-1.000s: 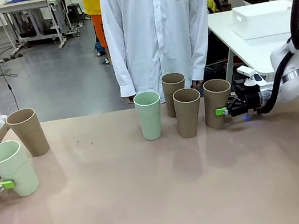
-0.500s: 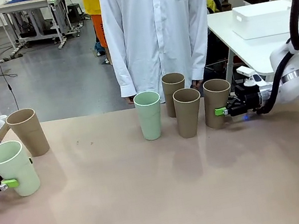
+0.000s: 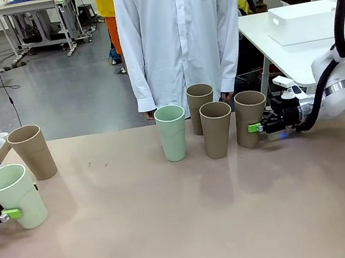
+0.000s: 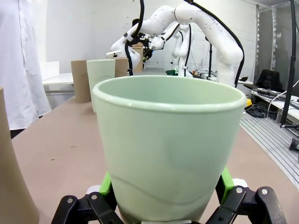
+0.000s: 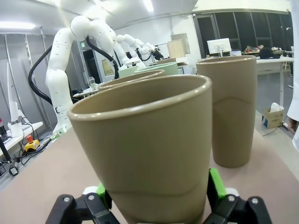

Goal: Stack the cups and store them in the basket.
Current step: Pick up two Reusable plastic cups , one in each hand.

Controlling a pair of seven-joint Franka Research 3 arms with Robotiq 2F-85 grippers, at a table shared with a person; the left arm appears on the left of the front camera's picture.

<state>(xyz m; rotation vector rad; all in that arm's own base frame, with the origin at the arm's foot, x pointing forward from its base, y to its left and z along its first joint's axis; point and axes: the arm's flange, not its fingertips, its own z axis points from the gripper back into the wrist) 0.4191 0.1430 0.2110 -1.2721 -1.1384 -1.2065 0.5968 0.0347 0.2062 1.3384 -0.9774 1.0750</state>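
— Broadly, what takes up the most room?

— The tan table [image 3: 178, 235], with a person in a long white coat [image 3: 179, 34] standing at its far edge. The white basket [image 3: 304, 20] sits on a separate side table [image 3: 279, 50] off to the right, well apart from every cup.

— And the cups?

— Four cluster before the person: a centre mint cup [image 3: 172, 132], a back tan cup [image 3: 201, 107], a middle tan cup [image 3: 217, 129] and a rightmost tan cup [image 3: 251, 118]. At the left are a far-left tan cup [image 3: 32, 152] and, nearer, a second mint cup [image 3: 16, 195].

— The grippers?

— The right gripper [image 5: 159, 189] pinches the rightmost tan cup low on its sides. The left gripper [image 4: 166, 182] clamps the second mint cup between its green pads [image 4: 106, 182].
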